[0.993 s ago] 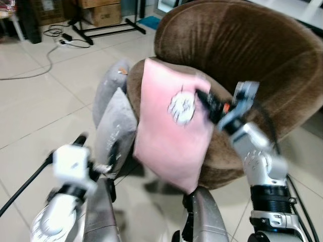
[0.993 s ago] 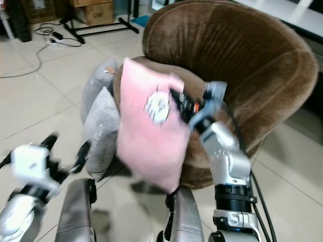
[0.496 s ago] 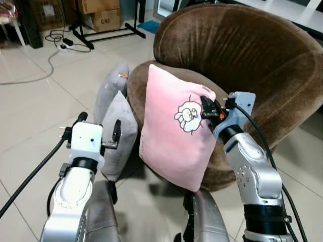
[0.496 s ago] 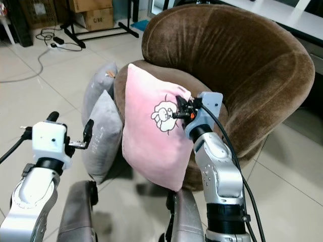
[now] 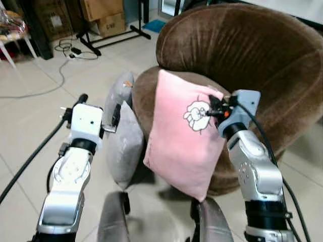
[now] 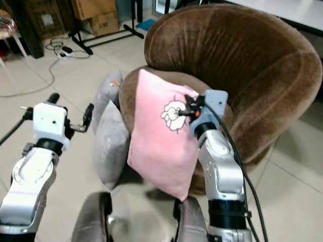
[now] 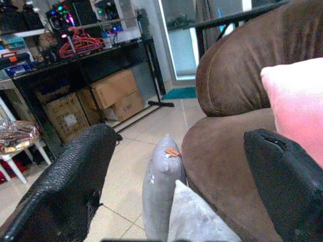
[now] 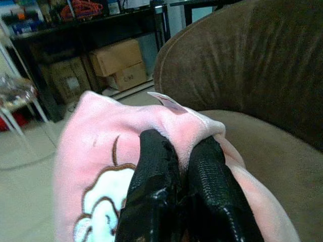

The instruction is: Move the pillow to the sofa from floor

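Observation:
A pink pillow (image 5: 184, 133) with a white sheep print hangs upright in the air against the front of the brown round sofa (image 5: 252, 55). My right gripper (image 5: 211, 109) is shut on the pillow's upper right corner; in the right wrist view its black fingers (image 8: 156, 171) pinch a fold of pink fabric (image 8: 101, 146). My left gripper (image 5: 96, 111) is raised to the left of the pillow, open and holding nothing; its wrist view looks between two spread fingers (image 7: 65, 186) at the sofa seat (image 7: 227, 151).
Two grey pillows (image 5: 123, 136) lean on the floor against the sofa's left side. Cardboard boxes (image 5: 103, 15), a black stand and a cable (image 5: 45, 83) lie at the back left. White tiled floor (image 5: 30, 126) spreads to the left.
The view has shifted, and the sofa and pillows sit slightly further right. The pink pillow is lifted a little higher toward the seat. The left arm stays raised and open.

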`<state>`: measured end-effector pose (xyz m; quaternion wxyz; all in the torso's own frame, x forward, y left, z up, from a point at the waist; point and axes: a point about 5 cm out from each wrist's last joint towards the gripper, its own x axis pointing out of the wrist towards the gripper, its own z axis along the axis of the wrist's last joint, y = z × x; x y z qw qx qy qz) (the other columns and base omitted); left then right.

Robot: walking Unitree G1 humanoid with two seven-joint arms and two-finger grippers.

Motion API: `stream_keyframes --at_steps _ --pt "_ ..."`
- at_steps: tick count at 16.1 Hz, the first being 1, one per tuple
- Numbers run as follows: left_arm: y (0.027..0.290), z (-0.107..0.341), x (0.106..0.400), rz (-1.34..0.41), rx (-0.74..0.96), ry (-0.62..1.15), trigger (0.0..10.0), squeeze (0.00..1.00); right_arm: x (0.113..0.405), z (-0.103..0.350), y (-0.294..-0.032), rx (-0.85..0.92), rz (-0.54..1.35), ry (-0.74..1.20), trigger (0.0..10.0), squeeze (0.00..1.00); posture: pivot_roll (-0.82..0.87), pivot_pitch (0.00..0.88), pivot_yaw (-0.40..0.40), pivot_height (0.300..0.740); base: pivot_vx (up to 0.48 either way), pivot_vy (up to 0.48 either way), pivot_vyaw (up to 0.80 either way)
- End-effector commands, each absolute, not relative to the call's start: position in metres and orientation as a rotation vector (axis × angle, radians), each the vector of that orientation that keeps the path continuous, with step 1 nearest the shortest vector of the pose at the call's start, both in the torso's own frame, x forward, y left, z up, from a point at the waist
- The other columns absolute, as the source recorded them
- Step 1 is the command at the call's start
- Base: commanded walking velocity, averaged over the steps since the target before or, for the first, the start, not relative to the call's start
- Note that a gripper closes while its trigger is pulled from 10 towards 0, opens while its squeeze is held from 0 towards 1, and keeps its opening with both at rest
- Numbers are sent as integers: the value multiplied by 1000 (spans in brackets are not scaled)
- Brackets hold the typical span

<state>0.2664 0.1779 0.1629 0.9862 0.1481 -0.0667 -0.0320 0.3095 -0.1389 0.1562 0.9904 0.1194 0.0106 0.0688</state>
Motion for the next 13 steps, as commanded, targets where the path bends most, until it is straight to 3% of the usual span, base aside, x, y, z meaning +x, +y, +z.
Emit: stream_keyframes --at_steps 1,8,13 --pt "172 167 269 -92 274 -150 10000 0 307 174 -143 278 124 -71 10000 0 33 0 -7 656 0 0 0" --pt "160 178 271 -135 281 -192 10000 0 309 209 -135 283 151 -172 10000 0 28 0 -25 731 0 0 0" --pt "166 178 271 -95 281 -193 10000 0 312 205 -127 319 188 -147 10000 0 49 0 -54 740 0 0 0"
